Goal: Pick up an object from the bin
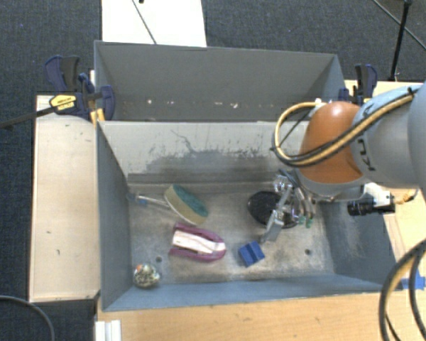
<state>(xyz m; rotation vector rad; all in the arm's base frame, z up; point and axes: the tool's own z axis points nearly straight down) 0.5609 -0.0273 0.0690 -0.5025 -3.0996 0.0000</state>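
Note:
My gripper (272,231) hangs low in the right half of the bin, beneath the orange wrist cover. It is right over the near edge of a black rounded thing (261,204) that lies on the bin floor. Just in front of and below the gripper lies a small blue block (250,253), apart from it. Whether the gripper touches the black thing cannot be made out.
Left of centre lies a purple, pink and white thing (197,244). Behind it is a brush with a beige and teal head (185,201) and a thin handle pointing left. A small mottled ball (146,275) sits in the near left corner.

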